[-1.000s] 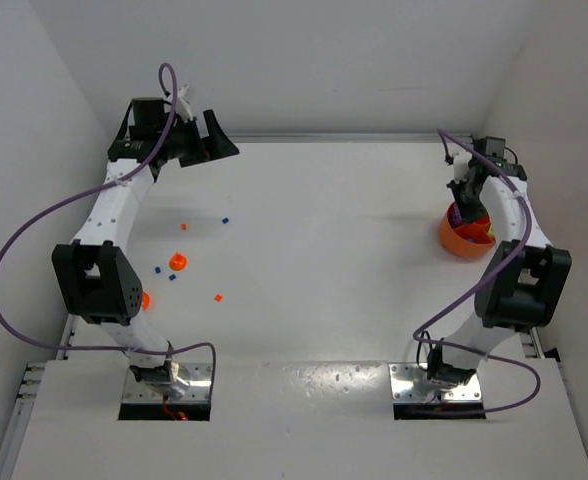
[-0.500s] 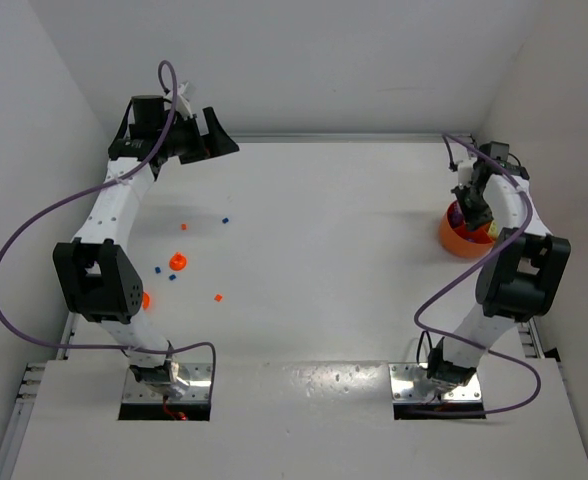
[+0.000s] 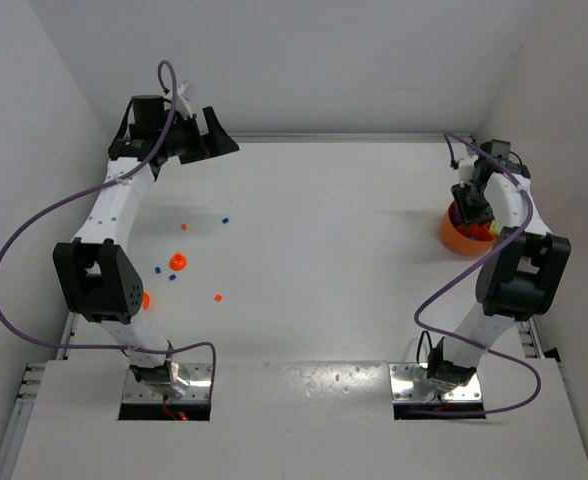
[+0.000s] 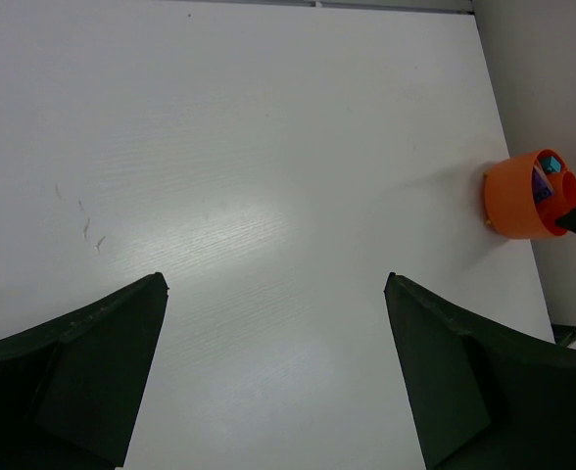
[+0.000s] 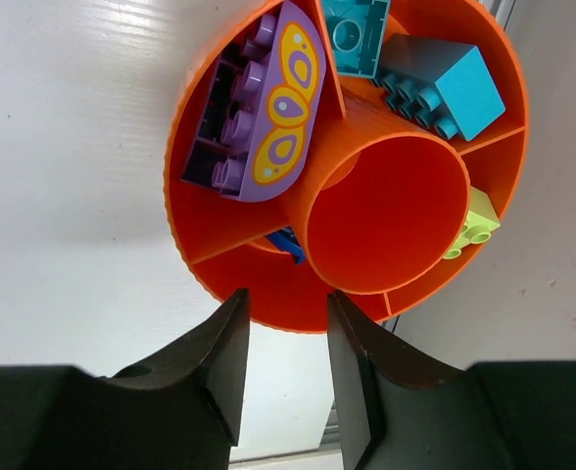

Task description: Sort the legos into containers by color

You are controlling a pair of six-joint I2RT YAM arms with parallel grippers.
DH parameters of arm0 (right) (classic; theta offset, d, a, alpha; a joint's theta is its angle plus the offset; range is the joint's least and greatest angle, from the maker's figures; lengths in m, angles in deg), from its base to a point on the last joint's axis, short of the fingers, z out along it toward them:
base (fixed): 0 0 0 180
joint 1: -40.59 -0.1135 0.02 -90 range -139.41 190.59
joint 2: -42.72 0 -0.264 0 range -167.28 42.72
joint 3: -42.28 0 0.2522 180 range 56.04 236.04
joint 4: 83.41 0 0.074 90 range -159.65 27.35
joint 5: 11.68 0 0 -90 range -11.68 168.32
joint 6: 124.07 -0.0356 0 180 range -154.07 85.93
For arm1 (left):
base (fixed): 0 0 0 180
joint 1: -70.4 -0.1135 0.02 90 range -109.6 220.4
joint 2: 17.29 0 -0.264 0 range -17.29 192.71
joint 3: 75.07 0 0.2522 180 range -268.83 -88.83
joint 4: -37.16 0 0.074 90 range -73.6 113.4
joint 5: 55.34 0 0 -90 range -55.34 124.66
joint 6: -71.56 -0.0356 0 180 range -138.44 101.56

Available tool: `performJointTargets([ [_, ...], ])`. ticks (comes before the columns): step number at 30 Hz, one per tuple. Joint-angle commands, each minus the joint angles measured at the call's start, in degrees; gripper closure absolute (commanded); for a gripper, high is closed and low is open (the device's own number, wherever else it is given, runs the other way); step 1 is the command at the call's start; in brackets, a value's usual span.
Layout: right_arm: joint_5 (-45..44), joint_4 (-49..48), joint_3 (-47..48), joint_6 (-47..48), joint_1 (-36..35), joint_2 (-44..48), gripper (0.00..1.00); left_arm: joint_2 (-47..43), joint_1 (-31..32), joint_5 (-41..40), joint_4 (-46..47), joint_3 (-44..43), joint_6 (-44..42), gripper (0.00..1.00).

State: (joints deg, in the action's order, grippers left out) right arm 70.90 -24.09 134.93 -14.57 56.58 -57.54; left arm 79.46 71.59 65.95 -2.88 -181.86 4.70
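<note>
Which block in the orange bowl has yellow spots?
The purple block, curved like a wing; the teal blocks, lime block and blue block are plain.

blue lego (image 5: pixel 286 242): mostly hidden behind orange centre tube (image 5: pixel 386 215) | lime lego (image 5: pixel 472 227): partly hidden

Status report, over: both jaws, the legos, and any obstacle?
Left gripper jaws wide open, empty. Right gripper jaws apart above orange bowl, blue brick lying inside. Loose legos lie far left. No obstacle seen.
</note>
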Motion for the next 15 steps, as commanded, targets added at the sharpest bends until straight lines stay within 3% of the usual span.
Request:
performJointTargets([
  [1,-0.2,-2.1,3.0,0.0,0.3,-0.1,0.63,-0.1,0.0,-0.2,2.2,-0.2,0.3,0.01],
  [3,0.3,-2.1,3.0,0.0,0.3,-0.1,0.63,-0.1,0.0,-0.2,2.2,-0.2,0.3,0.01],
  [5,2.1,-0.3,4.3,0.0,0.3,0.6,0.69,-0.1,0.0,-0.2,2.2,-0.2,0.3,0.01],
  [7,6.3,2.1,5.7,0.0,-0.3,2.4,0.75,-0.9,-0.5,-0.2,2.2,0.6,-0.8,0.01],
  [10,16.5,4.8,6.3,-0.9,-2.3,4.6,0.76,-3.7,-2.9,-0.8,2.2,3.6,-0.8,0.01],
  [12,23.5,6.2,6.9,-3.2,-6.0,5.2,0.76,-4.9,-5.3,-0.8,2.9,6.7,-0.8,0.01],
  [15,26.3,4.1,6.9,-7.0,-15.8,2.9,0.76,-6.6,-8.7,1.0,2.2,9.7,-1.9,0.01],
])
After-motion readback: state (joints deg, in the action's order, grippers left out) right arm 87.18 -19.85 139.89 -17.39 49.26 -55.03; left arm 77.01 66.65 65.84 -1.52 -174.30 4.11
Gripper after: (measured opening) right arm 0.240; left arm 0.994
